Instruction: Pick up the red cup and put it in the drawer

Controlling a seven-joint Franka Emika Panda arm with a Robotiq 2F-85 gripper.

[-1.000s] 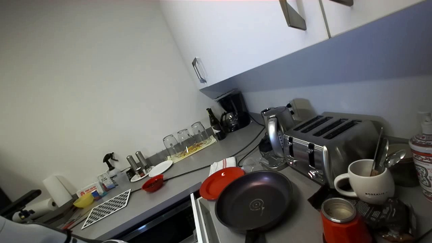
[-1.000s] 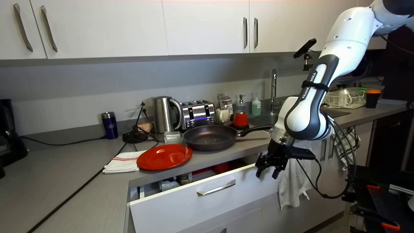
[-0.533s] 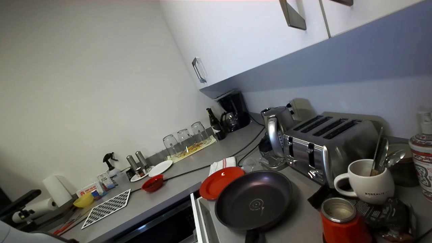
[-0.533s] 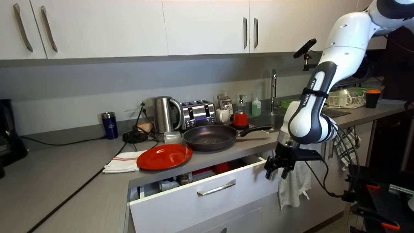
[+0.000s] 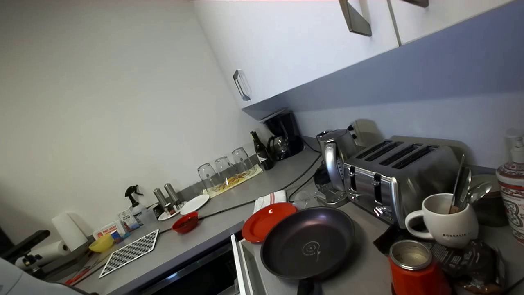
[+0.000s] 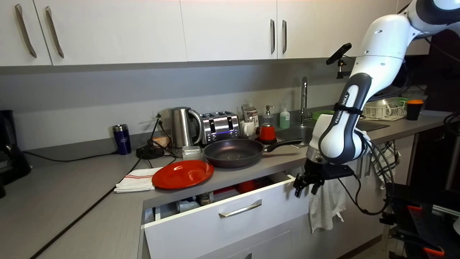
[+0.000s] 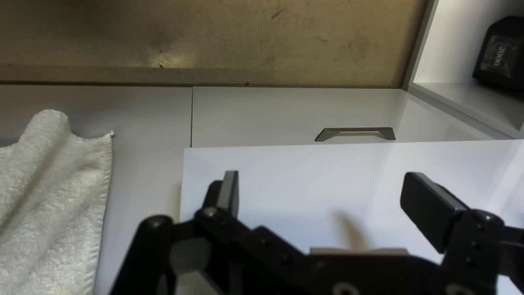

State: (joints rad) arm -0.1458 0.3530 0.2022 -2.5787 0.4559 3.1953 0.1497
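Observation:
Pulled partly out under the counter is the drawer (image 6: 194,230), its front pale in an exterior view. A red thing (image 6: 247,186) lies inside it, mostly hidden by the counter and the drawer front. A red, metal-rimmed container (image 5: 413,266) stands on the counter in both exterior views. Which of these is the red cup I cannot tell. My gripper (image 6: 306,190) hangs fingers down at the drawer's right end, in front of its face. In the wrist view its fingers (image 7: 425,205) are spread wide, and only the pale drawer front shows between them.
A frying pan (image 6: 233,154) and a red plate (image 6: 183,175) sit on the counter above the drawer. A pale towel (image 6: 327,205) hangs just right of the gripper. The drawer handle (image 6: 240,208) sticks out to its left. Behind the pan stands a toaster (image 5: 403,176).
My gripper has shifted to the right along the drawer front and is still moving, with its fingers spread throughout. The drawer and the counter items have not moved.

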